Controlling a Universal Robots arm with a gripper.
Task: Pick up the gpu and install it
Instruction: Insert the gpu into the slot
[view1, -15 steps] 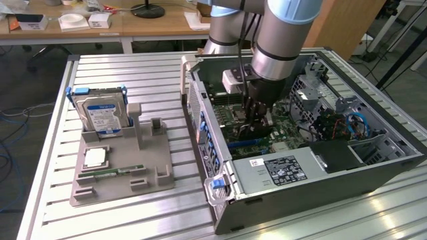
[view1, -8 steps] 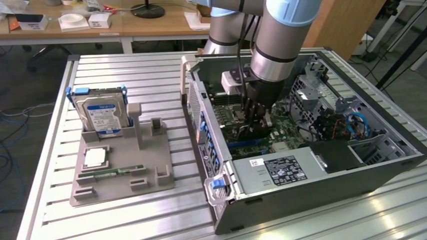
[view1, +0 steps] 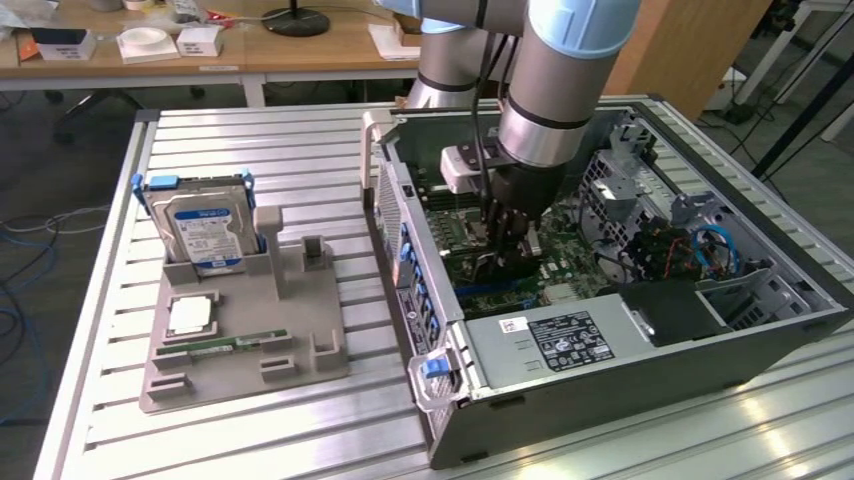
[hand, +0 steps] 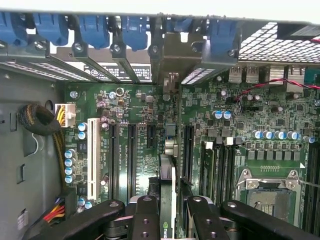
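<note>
Black gripper (hand: 167, 220) jaws are clamped on the thin dark edge-on gpu (hand: 167, 190) above the green motherboard (hand: 235, 130); its lower part is cut off, its cooler face hidden.

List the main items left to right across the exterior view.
Silver hard drive with blue-white label → grey plastic parts holder → slim green memory stick → open black computer case with the claw inside.
</note>
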